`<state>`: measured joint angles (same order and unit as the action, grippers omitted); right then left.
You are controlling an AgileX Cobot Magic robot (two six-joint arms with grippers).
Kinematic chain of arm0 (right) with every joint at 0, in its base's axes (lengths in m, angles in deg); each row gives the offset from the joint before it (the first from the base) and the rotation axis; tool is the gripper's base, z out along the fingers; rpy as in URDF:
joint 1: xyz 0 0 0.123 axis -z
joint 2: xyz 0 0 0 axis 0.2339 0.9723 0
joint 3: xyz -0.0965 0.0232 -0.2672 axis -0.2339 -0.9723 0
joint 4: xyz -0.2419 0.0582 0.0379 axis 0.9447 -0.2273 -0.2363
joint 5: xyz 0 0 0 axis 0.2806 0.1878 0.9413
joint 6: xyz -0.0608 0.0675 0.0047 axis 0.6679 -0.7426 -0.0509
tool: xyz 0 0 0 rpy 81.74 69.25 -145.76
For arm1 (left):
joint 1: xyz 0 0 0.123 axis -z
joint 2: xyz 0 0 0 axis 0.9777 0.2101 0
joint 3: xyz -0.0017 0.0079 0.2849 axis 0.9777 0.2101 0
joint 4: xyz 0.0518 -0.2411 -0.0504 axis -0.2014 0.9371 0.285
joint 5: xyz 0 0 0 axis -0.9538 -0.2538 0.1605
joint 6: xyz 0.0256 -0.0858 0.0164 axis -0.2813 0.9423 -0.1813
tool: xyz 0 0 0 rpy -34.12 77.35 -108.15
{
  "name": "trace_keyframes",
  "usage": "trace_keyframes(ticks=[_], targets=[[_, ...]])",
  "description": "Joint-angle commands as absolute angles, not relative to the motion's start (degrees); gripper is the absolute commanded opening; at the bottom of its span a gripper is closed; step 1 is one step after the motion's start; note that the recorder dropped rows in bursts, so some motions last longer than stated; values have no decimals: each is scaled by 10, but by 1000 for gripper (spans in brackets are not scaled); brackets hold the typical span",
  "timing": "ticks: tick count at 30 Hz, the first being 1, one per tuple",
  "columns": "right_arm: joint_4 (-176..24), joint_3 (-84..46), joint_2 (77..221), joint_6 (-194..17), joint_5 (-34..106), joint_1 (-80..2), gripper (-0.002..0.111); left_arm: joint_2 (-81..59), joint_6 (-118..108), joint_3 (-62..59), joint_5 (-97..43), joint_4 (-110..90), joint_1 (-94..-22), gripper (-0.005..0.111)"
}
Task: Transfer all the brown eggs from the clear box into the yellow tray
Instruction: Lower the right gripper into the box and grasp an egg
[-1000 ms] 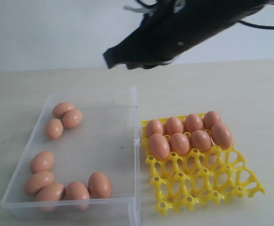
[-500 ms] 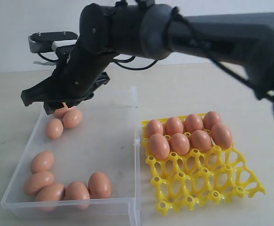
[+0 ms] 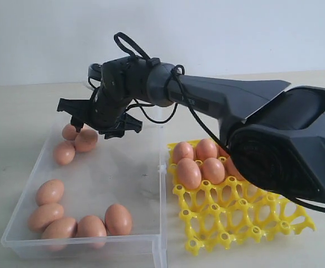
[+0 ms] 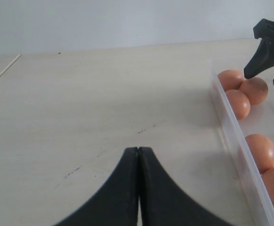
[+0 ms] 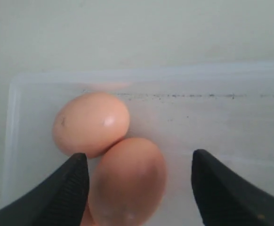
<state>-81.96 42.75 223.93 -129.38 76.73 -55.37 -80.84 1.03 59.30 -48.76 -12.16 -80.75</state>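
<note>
Egg (image 5: 127, 183) to be taken next lies in the gap between the right fingers (image 5: 73, 188), closer to one than the other, its long axis running roughly along them rather than across the gap. Smooth, matte and reddish brown, it touches a second egg (image 5: 91, 123) just beyond the fingertips, in a corner of the clear box (image 5: 231, 122). These fingers stand wide apart, gripping nothing. The left fingers (image 4: 138, 188) are pressed together over the counter (image 4: 80, 94), outside the box and farther off.

Soft, even light; close-up brown eggs (image 5: 91, 123) look slightly blurred
</note>
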Motion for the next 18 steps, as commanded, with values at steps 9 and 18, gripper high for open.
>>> trace_keyframes(ticks=[9,18], targets=[[-869,433,2263,-1292,725,-561,56,-806,10,590,-485,-123,-809,0],[-839,433,2236,-1226,735,-561,0,-806,10,590,-485,-123,-809,0]])
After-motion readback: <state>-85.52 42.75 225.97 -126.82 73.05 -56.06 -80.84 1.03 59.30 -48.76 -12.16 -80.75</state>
